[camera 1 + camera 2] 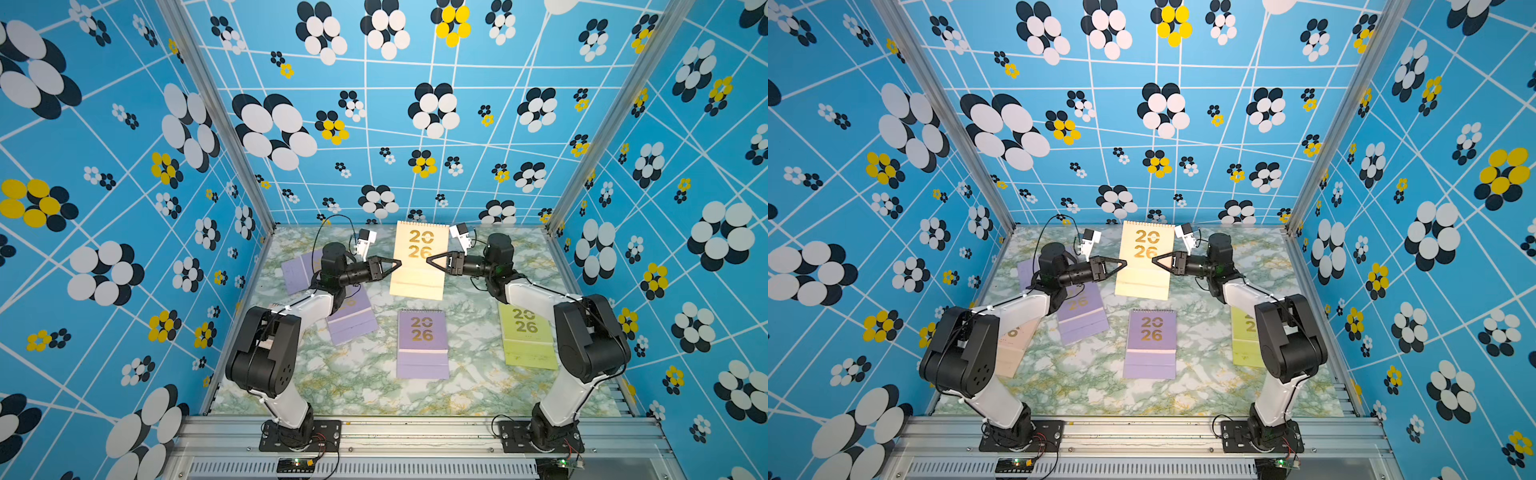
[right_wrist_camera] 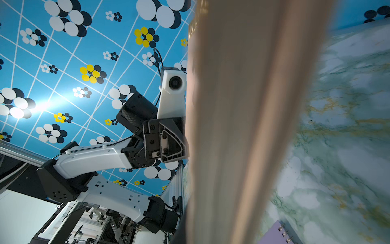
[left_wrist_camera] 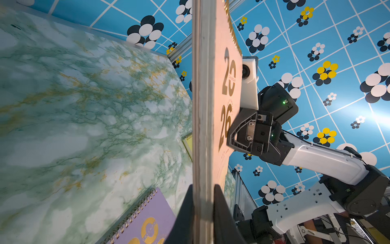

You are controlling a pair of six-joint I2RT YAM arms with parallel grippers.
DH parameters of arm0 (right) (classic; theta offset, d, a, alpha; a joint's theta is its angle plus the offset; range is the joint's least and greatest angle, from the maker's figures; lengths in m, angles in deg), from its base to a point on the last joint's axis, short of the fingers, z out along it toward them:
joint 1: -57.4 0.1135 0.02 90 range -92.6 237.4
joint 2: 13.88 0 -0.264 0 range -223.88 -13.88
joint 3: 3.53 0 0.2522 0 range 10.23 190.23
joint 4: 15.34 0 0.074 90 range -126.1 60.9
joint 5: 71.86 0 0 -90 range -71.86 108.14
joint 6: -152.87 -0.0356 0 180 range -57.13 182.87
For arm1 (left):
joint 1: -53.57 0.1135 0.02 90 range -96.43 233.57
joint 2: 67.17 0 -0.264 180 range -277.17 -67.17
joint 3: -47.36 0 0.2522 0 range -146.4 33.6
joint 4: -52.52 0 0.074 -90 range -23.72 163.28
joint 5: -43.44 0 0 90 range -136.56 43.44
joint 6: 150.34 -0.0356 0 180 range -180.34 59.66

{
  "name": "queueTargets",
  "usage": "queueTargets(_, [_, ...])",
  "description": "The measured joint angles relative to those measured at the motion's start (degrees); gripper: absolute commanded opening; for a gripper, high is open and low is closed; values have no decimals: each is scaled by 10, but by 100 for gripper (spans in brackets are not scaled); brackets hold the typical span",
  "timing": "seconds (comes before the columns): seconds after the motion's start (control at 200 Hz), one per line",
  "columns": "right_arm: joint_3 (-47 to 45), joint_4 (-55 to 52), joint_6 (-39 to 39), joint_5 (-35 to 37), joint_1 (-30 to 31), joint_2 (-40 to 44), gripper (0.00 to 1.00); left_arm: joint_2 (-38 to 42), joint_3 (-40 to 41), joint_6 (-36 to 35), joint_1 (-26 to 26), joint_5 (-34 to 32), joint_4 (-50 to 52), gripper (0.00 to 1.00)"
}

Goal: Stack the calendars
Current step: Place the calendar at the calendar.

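Above the table (image 1: 469,390), mid-back, peach calendar (image 1: 419,276) is held up cover-up btwn both arms. Left gripper (image 1: 400,262) is clamped on its left edge, right gripper (image 1: 428,260) on its right. Lavender calendar (image 1: 422,345) & yellow-green calendar (image 1: 525,340) lie flat nearer the front.

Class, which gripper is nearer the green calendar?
Right. The right gripper grips the raised peach calendar's edge on the green calendar's side; the left gripper grips the opposite edge.

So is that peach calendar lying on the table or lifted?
Lifted. The peach calendar hangs between both arms' jaws, cover up; the left wrist view shows a gap to the marble table.
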Motion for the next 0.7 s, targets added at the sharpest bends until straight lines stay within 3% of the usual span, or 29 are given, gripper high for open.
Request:
queueTargets(0.16, [-1, -10, 3, 3, 3, 18, 0, 19, 1, -14, 0, -2, 18, 23])
queueTargets(0.27, [-1, -60, 32, 26, 16, 51, 0, 27, 2, -36, -2, -9, 33, 60])
queueTargets(0.33, [-1, -105, 54, 47, 23, 67, 0, 36, 2, -43, -5, -10, 38, 73])
queueTargets(0.535, [1, -263, 130, 105, 26, 121, 0, 67, 4, -75, -5, -20, 67, 99])
queueTargets(0.7, [-8, -365, 154, 161, 24, 146, 0, 107, 10, -104, 3, -35, 94, 99])
